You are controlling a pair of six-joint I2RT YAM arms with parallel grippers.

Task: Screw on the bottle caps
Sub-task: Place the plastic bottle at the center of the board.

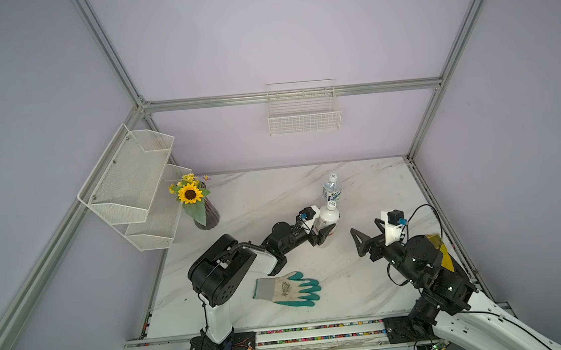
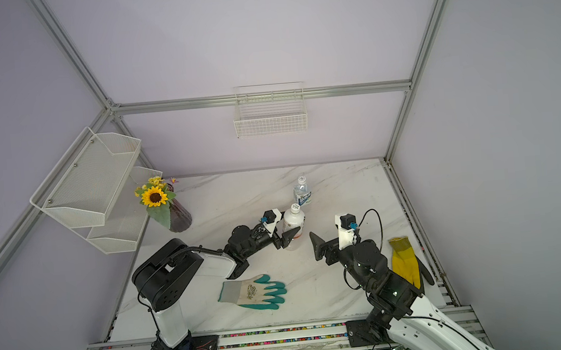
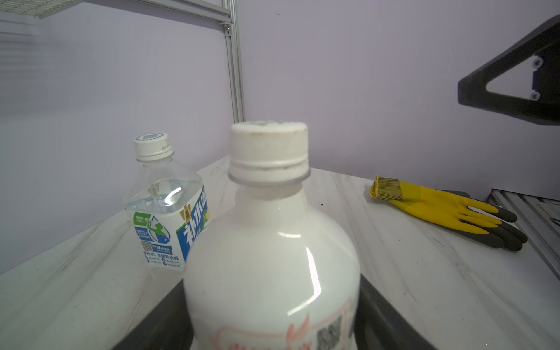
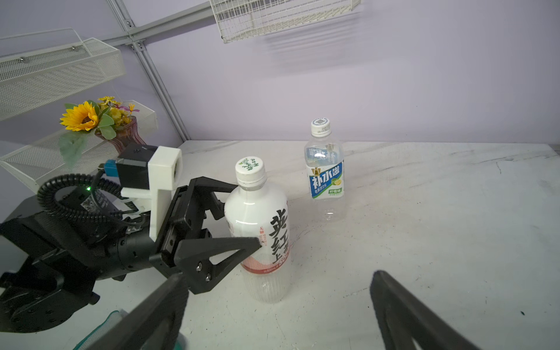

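Your left pincer [image 4: 246, 215] is straddling the white-wrapped plastic bottle [image 4: 263, 224]; whether gripping, you cannot tell. Your right pincer [image 1: 364, 228] is hanging open. Retreating sideways risks toppling it.

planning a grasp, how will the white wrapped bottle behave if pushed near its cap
The white-wrapped bottle looks empty, its clear base showing no liquid, so probably light. Tall on a narrow base, it would likely tip rather than slide if pushed at its cap. The glossy wrap may be slippery.
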